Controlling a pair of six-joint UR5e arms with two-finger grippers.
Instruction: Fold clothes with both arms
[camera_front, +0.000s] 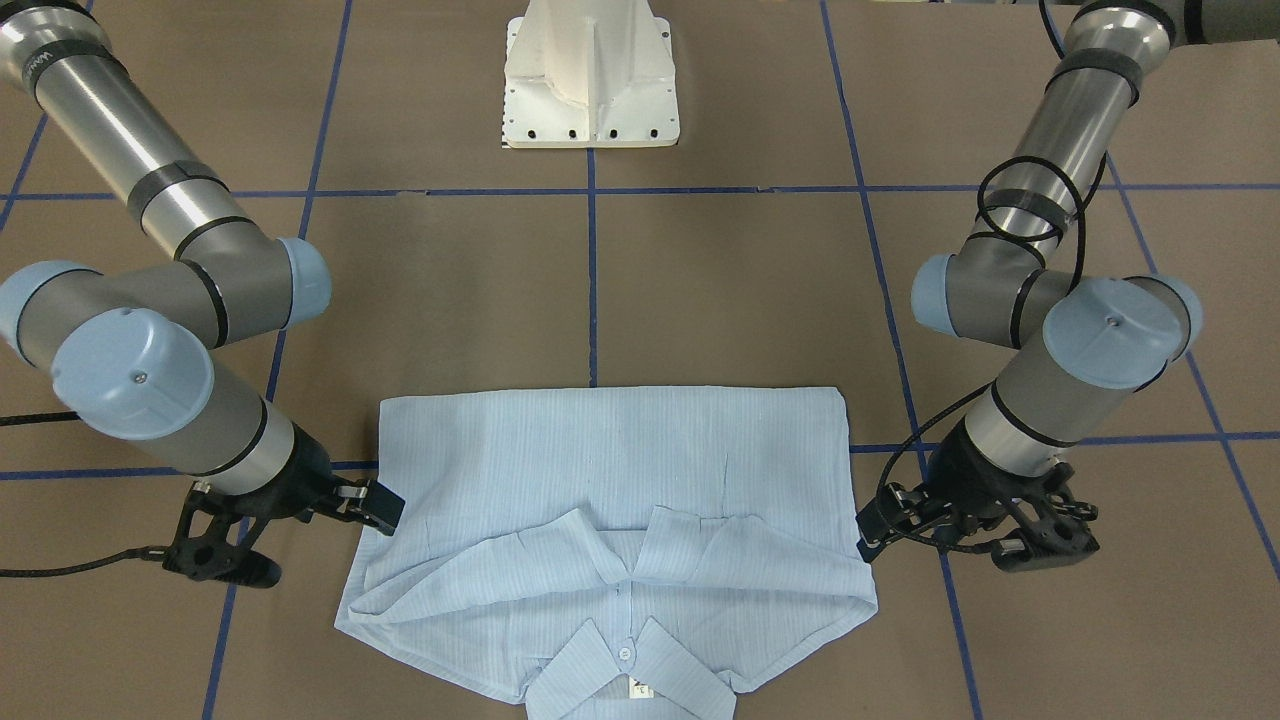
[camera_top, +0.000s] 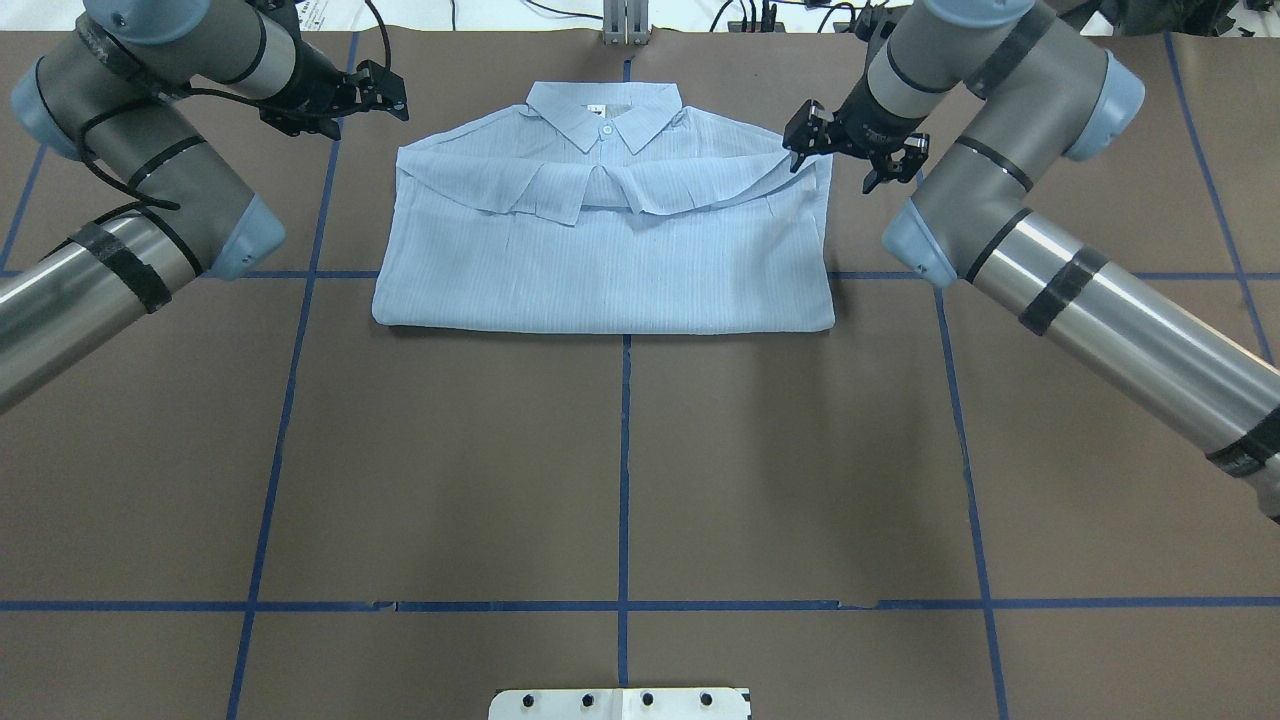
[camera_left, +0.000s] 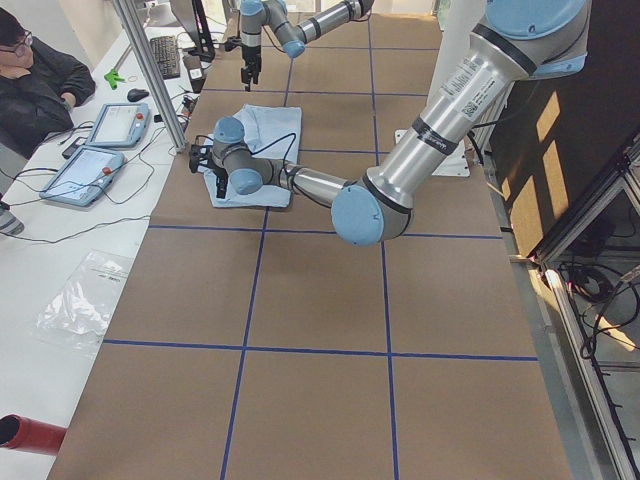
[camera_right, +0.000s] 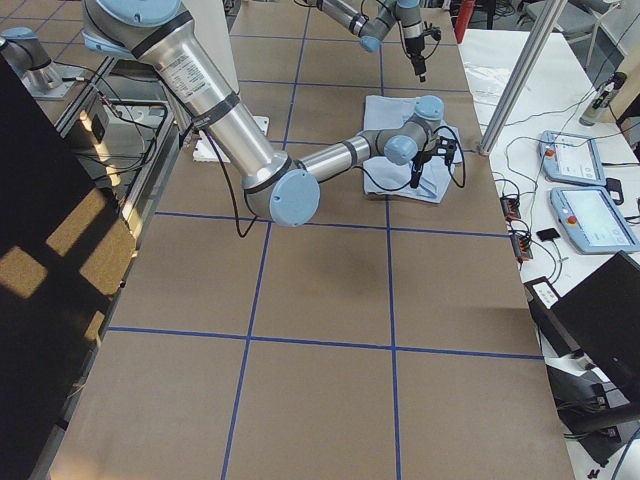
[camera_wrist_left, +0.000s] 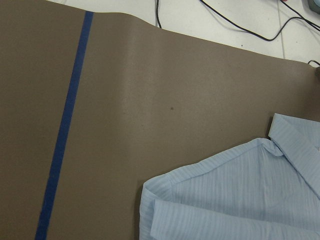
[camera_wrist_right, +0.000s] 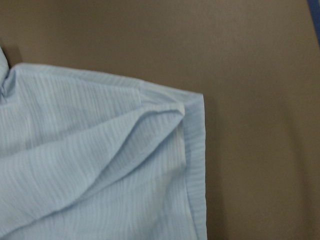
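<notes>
The light blue striped shirt (camera_top: 605, 255) lies folded into a rectangle on the brown table, collar (camera_top: 605, 112) and neck tag at the far edge; sleeves are folded across below the collar. My left gripper (camera_top: 345, 105) is open and empty, hovering just off the shirt's left shoulder corner; in the front view it (camera_front: 955, 540) has one finger at the shirt's edge. My right gripper (camera_top: 845, 148) is open and empty at the right shoulder corner; in the front view it (camera_front: 300, 535) has one finger over the edge. The wrist views show only shirt corners (camera_wrist_left: 225, 200) (camera_wrist_right: 100, 160), no fingers.
The white pedestal base (camera_front: 590, 80) stands at the robot's side of the table. Blue tape lines (camera_top: 625, 470) cross the brown surface. Beyond the far edge are cables, an aluminium post (camera_left: 150, 70), teach pendants (camera_left: 85, 170) and a seated operator (camera_left: 30, 80).
</notes>
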